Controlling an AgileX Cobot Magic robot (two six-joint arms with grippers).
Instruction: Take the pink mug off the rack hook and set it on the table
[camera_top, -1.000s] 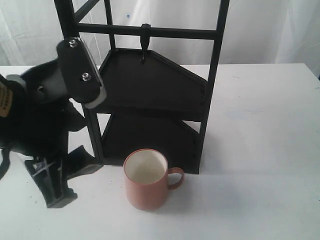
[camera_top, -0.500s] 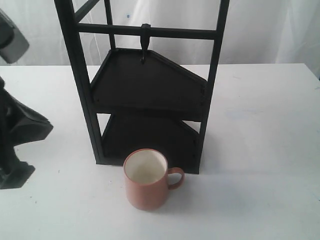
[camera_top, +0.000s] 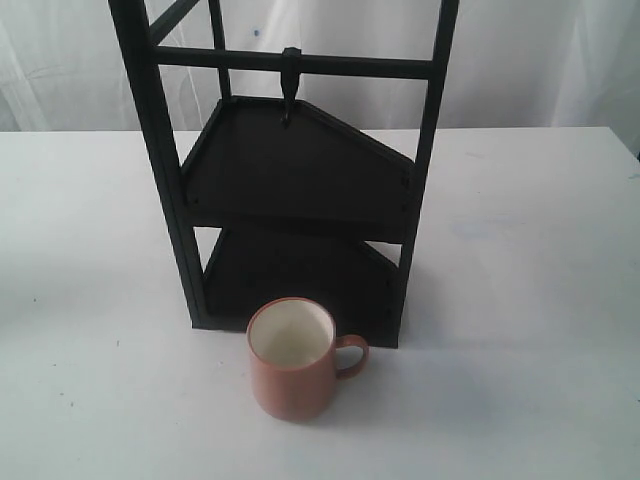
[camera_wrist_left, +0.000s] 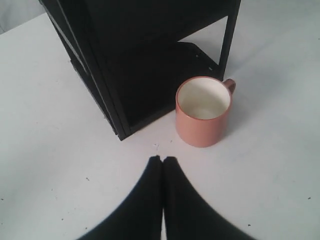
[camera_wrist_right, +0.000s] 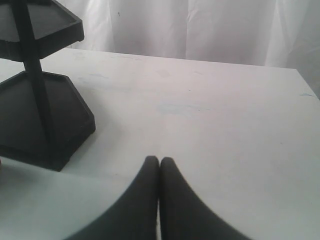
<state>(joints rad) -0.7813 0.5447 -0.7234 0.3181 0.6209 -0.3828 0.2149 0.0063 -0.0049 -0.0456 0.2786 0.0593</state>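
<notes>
The pink mug (camera_top: 292, 360) stands upright on the white table (camera_top: 520, 300), just in front of the black rack (camera_top: 300, 180), its handle pointing right. The rack hook (camera_top: 290, 85) hangs bare at the middle of the crossbar. Neither arm shows in the exterior view. In the left wrist view my left gripper (camera_wrist_left: 163, 161) is shut and empty, a short way from the pink mug (camera_wrist_left: 203, 110) and apart from it. My right gripper (camera_wrist_right: 159, 161) is shut too, holding nothing, over bare table (camera_wrist_right: 225, 130) beside the rack's lower shelf (camera_wrist_right: 45, 120).
The rack has three tall posts (camera_top: 150, 160) and two angular shelves, one above the other. A white curtain (camera_top: 540, 60) hangs behind the table. The table's far edge (camera_wrist_right: 200, 62) runs across the right wrist view.
The left arm, which stood at the left of the exterior view a second ago, has drawn back out of that view. The mug has not moved.
</notes>
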